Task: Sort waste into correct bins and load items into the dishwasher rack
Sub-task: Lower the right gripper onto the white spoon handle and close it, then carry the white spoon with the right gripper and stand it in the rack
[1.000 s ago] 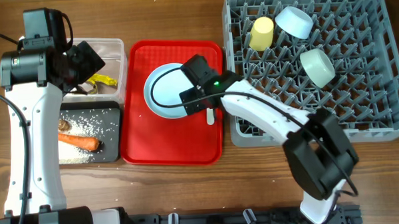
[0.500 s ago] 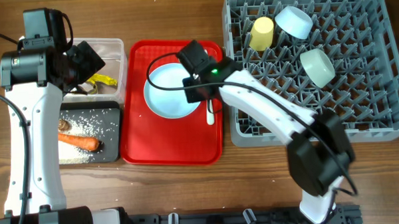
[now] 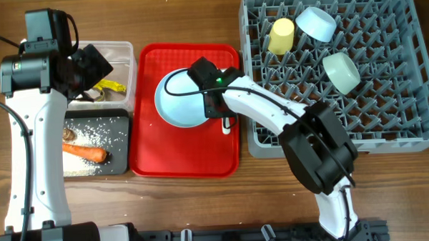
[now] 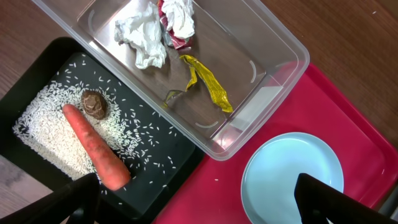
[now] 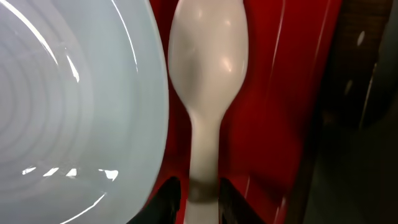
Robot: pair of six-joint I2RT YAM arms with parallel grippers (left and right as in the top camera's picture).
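**Q:** What does the right gripper (image 5: 199,198) have hold of?

**A:** Its two fingers are drawn in against the handle of the white plastic spoon (image 5: 208,62), one on each side, at the bottom of the right wrist view. The spoon lies on the flat red serving tray (image 3: 151,151), just beside the right edge of the large pale blue plate (image 3: 177,104), near the centre of the overhead frame.

**Q:** And the left gripper (image 4: 196,186)?

**A:** Spread wide and holding nothing. It hangs above the clear plastic tub.

**Q:** Where is the waste?

**A:** At left in the overhead frame. The clear plastic rectangular tub (image 4: 273,37) contains crumpled white paper (image 4: 143,34), a red-silver wrapper (image 4: 177,42) and a yellow wrapper (image 4: 208,87). The shallow black rectangular tray (image 4: 37,74) below it holds an orange carrot (image 4: 93,146), white rice grains (image 4: 43,134) and a small brown lump (image 4: 94,104).

**Q:** What is in the rack?

**A:** The grey pegged dishwasher rack (image 3: 386,129), at right, carries a yellow plastic cup (image 3: 281,34), a light blue bowl (image 3: 317,22) and a pale green bowl (image 3: 341,71).
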